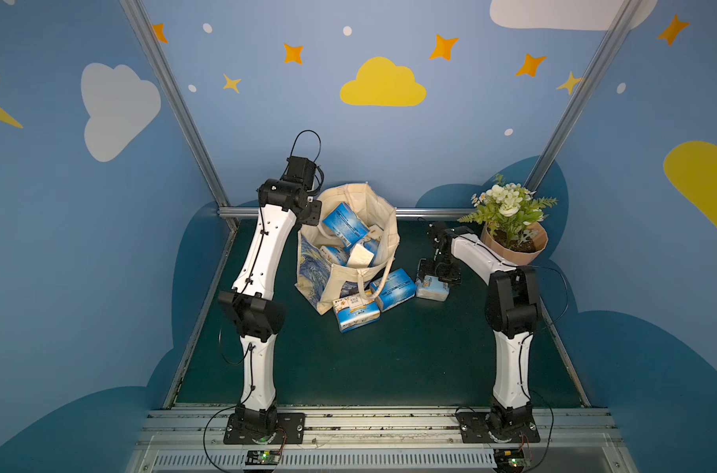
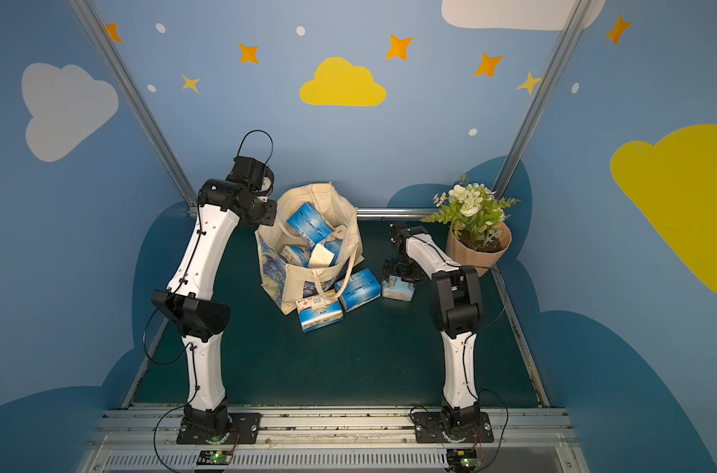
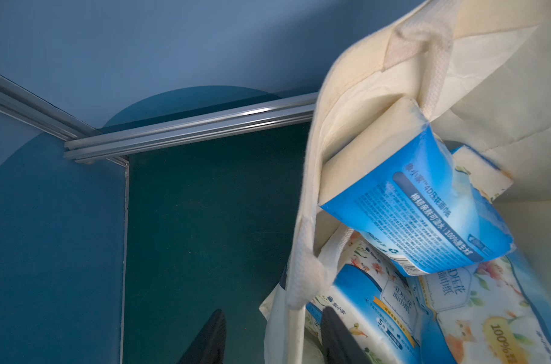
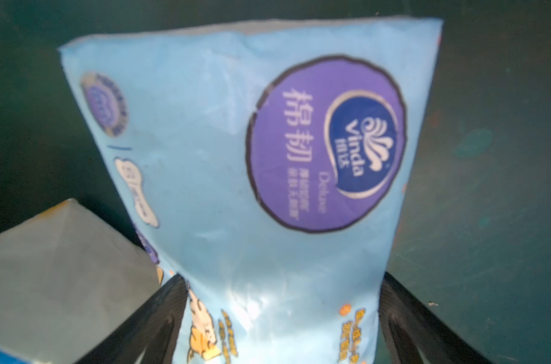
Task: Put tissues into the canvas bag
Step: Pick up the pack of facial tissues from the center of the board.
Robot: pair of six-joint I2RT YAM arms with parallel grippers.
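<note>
Straddling pale tissue pack (image 4: 236, 141), right gripper (image 4: 280, 279) jaws wide, looks set to pinch; left gripper (image 3: 272, 313) jaws apart astride canvas bag (image 1: 340, 278) rim, probably keeping mouth open.

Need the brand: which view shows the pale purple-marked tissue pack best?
Right wrist: the pale pack fills the frame, logo readable. Both top views show it small, partly under the right tool. Left wrist misses it.

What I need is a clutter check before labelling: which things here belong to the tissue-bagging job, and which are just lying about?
Job: bag; tissue packs inside it; blue pack, orange-print pack and pale pack on the table; right gripper astride the pale pack.
Lying about: flowerpot with plant.
</note>
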